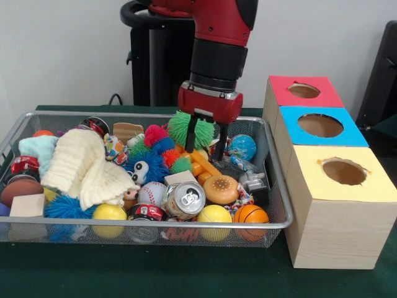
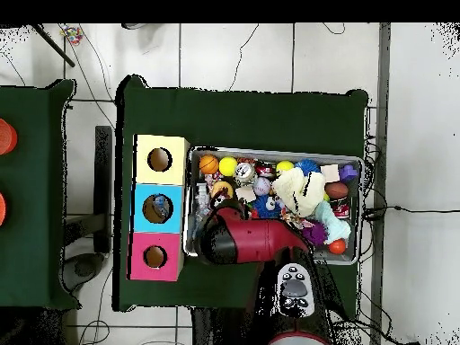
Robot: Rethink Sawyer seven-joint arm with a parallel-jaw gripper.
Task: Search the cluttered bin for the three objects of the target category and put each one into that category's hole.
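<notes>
Front view: green surface point(image 1: 186, 273) carries a wire mesh bin point(image 1: 273, 186) packed with toys, and beside it three wooden boxes with holes, topped red point(image 1: 282, 93), blue point(image 1: 291, 118), yellow point(image 1: 310, 177). Gripper point(image 1: 206, 144) low over the bin's far side, fingers point(image 1: 191, 133) wide open, by a green spiky ball point(image 1: 181, 127).

No readable text, labels or numbers; red cans point(image 1: 147, 212) in bin point(image 1: 149, 222) showed print, illegible.
</notes>
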